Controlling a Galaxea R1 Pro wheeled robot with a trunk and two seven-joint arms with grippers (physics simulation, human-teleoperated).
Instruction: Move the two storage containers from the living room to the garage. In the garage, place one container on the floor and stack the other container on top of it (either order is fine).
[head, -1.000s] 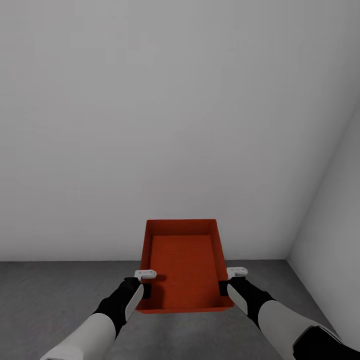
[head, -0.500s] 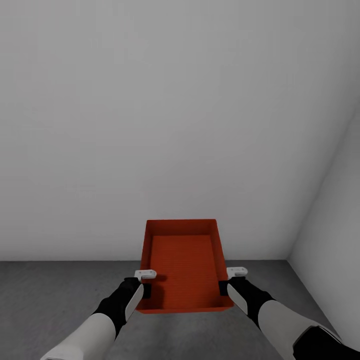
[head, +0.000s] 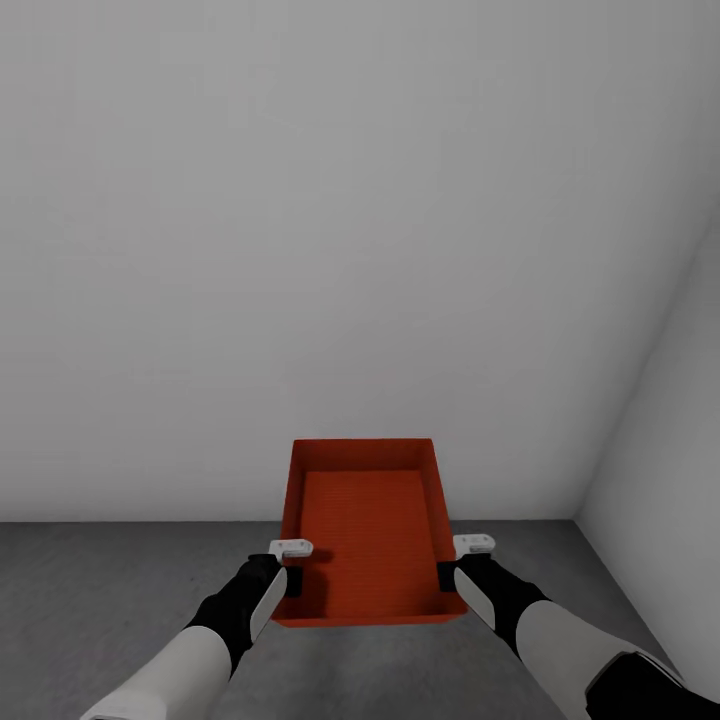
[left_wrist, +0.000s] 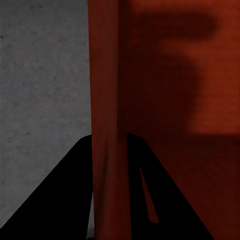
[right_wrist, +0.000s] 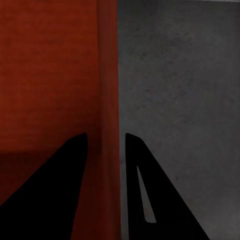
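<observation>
Left wrist view showed the left gripper (left_wrist: 109, 165) with its two black fingers (left_wrist: 65, 195) astride one long wall of the container (left_wrist: 165, 90), pinching it, one finger outside and one inside. Right wrist view showed the right gripper (right_wrist: 102, 165) clamped the same way on the opposite wall of that container (right_wrist: 50, 75), a black finger (right_wrist: 165, 200) on the outer side. Both wrist views gave what the head view could not: the thin upright edge of each wall seen end-on, a faint ribbed grain on the red-orange plastic, and a gripper's shadow across the bin's inner bottom on the left side.

From the head view, the left gripper (head: 291, 570) and right gripper (head: 452, 568) held the container (head: 365, 530) level in front of the robot, above the floor (head: 100, 590), at its near end. The bin was rectangular, open-topped and low-walled, with nothing inside.

The floor (left_wrist: 40, 75) was dark grey, rough and speckled like concrete. Beyond it rose a plain pale grey wall (head: 350, 250), meeting a second wall (head: 670, 450) in a corner at the right.
</observation>
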